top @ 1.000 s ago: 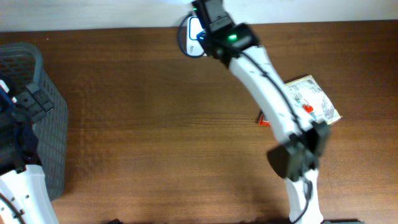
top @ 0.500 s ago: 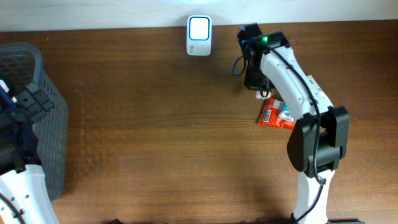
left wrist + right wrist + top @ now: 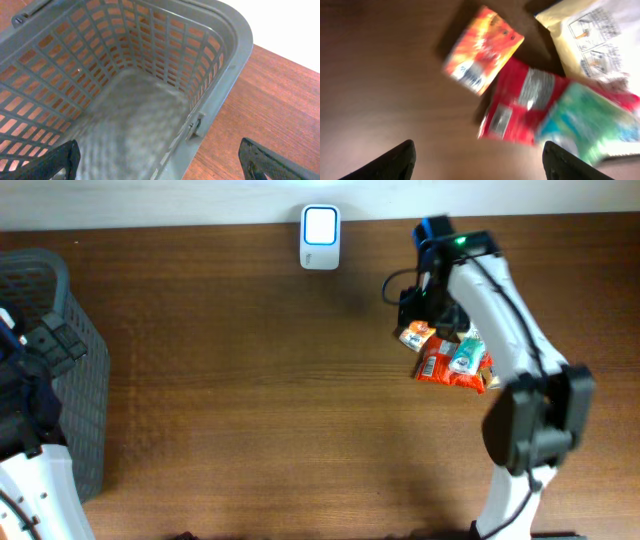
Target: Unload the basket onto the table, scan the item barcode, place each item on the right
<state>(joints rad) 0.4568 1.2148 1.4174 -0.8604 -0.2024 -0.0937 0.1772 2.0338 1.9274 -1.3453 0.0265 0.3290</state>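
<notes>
1. The right gripper (image 3: 477,150) hangs with its fingers spread wide and nothing between them, over the packets right of centre in the overhead frame.
2. The orange packet (image 3: 482,50) lies on the table (image 3: 250,380), just beside the red packet (image 3: 520,107) and the teal packet (image 3: 585,122).
3. The scanner (image 3: 320,225) stands at upper centre, well apart from them.
4. The left gripper (image 3: 159,150), wide and empty, hovers over the grey basket (image 3: 225,45).
5. In my judgement, the pick-up and the showing of a barcode are done, and only drawing back the right arm is left. Whether the scanner read the barcode cannot be told.

Overhead looks straight down; left wrist close over the basket (image 3: 235,45), right wrist over the packets (image 3: 520,107), both seen overhead.
</notes>
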